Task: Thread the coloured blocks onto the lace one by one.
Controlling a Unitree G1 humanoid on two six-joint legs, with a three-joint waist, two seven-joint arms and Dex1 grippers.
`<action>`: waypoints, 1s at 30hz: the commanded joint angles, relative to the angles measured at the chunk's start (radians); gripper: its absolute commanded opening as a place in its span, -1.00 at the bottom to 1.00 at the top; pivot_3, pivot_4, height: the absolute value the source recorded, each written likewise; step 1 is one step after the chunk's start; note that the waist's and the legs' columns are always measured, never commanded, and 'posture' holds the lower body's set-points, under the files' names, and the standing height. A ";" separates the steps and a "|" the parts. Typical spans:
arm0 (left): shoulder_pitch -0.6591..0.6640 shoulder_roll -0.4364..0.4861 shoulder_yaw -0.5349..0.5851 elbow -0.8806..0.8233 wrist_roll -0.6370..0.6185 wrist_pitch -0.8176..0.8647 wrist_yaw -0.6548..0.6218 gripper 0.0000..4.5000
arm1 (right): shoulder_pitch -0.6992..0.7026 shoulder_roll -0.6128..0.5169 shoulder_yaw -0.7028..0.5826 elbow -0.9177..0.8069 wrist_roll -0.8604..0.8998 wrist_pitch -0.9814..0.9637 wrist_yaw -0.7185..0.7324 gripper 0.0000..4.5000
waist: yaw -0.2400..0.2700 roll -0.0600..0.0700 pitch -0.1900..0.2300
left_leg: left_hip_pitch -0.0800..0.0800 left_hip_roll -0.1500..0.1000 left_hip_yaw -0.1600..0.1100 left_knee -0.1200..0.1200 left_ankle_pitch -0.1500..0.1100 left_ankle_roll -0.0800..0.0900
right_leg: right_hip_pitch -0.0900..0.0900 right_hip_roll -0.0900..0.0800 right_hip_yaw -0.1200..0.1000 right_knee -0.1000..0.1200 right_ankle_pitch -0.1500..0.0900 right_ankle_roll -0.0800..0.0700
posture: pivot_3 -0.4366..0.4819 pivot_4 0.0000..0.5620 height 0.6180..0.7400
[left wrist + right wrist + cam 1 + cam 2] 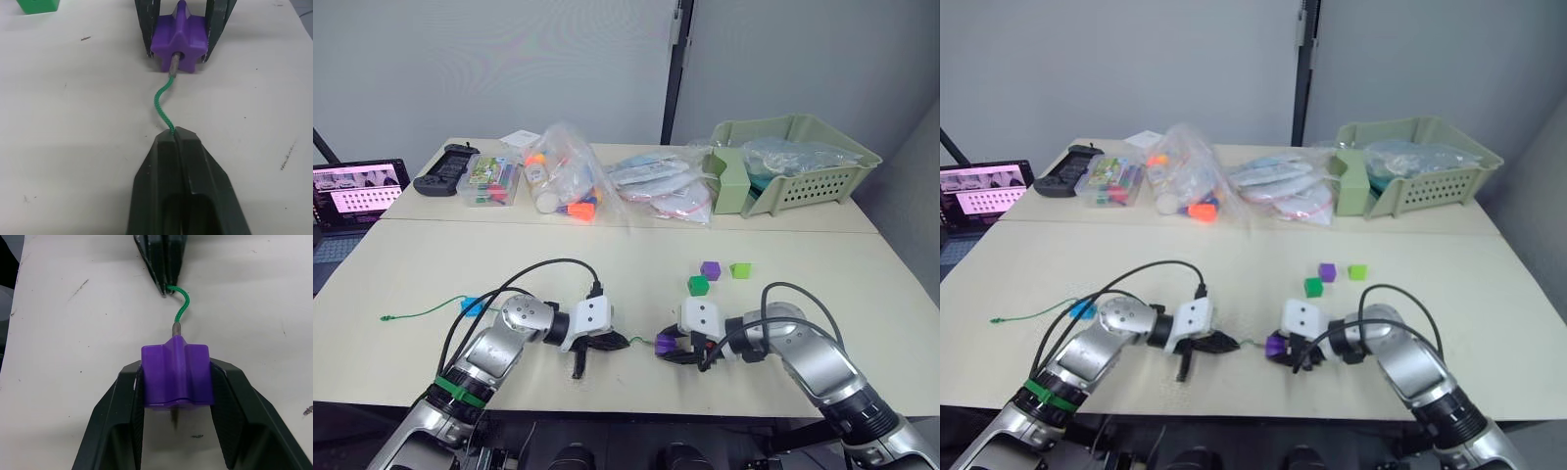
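Observation:
My left gripper (174, 133) is shut on the lace (161, 100), a thin green cord, a short way behind its stiff grey tip. That tip sits in the hole of a purple block (176, 374), which my right gripper (664, 345) is shut on at the table's front. The lace trails back to the left, where a blue block (470, 305) sits on it. A dark green block (698, 285), a second purple block (710, 270) and a lime green block (740, 269) lie loose on the table behind my right gripper.
Along the far side of the table stand a pale green basket (822, 176), clear bags of plastic pieces (568, 181), a small clear box (494, 181) and a black controller (445, 168). A lit screen (357, 188) stands off the table at the left.

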 commanded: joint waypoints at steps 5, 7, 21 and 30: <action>0.004 -0.051 0.003 -0.031 -0.012 0.002 0.012 -0.97 | 0.021 -0.005 0.007 -0.021 0.004 0.012 -0.006 -0.39 | 0.000 0.000 0.000 | 0.000 0.000 0.000 0.000 0.000 0.000 | 0.000 0.000 0.000 0.000 0.000 0.000 | -0.05 -0.47 1.00; -0.003 -0.056 -0.002 -0.024 0.000 -0.005 0.013 -0.97 | 0.021 -0.002 0.011 -0.023 0.003 0.013 -0.008 -0.39 | 0.000 0.000 0.000 | 0.000 0.000 0.000 0.000 0.000 0.000 | 0.000 0.000 0.000 0.000 0.000 0.000 | -0.05 -0.47 1.00; -0.046 -0.122 -0.038 -0.012 0.039 0.013 0.038 -0.97 | 0.000 0.015 0.029 -0.016 -0.003 0.015 -0.010 -0.39 | -0.001 0.000 0.000 | 0.000 0.000 0.000 0.000 0.000 0.000 | 0.000 0.000 0.000 0.000 0.000 0.000 | -0.05 -0.47 1.00; -0.041 -0.085 0.001 -0.065 0.005 0.124 0.043 -0.31 | -0.003 0.027 0.019 -0.008 0.005 0.022 -0.021 -0.39 | -0.008 0.000 0.000 | 0.000 0.000 0.000 0.000 0.000 0.000 | 0.000 0.001 0.000 0.000 0.000 0.000 | -0.05 -0.47 1.00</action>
